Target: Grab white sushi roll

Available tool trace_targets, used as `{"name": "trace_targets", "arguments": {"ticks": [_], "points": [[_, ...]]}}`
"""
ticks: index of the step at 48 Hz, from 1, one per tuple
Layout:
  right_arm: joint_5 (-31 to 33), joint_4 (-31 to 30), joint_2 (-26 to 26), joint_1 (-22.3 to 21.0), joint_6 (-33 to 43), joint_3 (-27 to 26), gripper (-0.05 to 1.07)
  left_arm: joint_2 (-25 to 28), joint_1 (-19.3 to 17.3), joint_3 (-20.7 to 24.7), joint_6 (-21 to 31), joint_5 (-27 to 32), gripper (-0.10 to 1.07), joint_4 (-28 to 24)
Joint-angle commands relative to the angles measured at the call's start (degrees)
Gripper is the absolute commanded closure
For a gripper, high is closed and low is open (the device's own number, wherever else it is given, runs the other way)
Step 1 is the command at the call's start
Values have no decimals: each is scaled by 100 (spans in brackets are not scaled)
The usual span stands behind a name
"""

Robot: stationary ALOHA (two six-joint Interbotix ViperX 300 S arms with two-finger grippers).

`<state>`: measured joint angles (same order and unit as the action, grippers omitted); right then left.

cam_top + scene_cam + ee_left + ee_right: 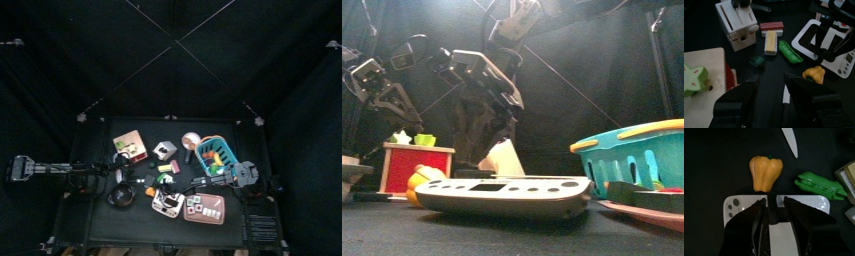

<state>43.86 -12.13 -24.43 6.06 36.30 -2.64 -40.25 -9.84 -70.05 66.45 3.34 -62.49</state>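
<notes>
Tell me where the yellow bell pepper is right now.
In the right wrist view the yellow bell pepper lies on the black table just beyond the white scale, with the green pea pod beside it.

Top view: knife block mid-table, box (pixel 128 144) left of it, basket (pixel 214 154) right. Scale (pixel 168 205) at front edge, tray (pixel 207 209) just right. Pepper (pixel 765 172) beside scale, pea pod (pixel 821 184) near pepper.

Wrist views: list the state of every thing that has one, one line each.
left gripper: open, empty.
right gripper: open, empty, over the white device.
orange pepper: lying flat, untouched.
red-and-white block: lying flat, untouched.
pea pod: lying flat, untouched.
</notes>
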Motion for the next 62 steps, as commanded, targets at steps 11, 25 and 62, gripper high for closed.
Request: {"name": "trace_targets", "arguments": {"ticks": [11,25,62], "points": [[-193,-132,615,26,44,53,27,0,-18,62,-9,-26,15,0],[-844,9,1380,202,123,756,27,0,-18,44,9,-70,15,0],[-229,1310,3076,870,141,2944,27,0,-9,9,0,-114,15,272]]}}
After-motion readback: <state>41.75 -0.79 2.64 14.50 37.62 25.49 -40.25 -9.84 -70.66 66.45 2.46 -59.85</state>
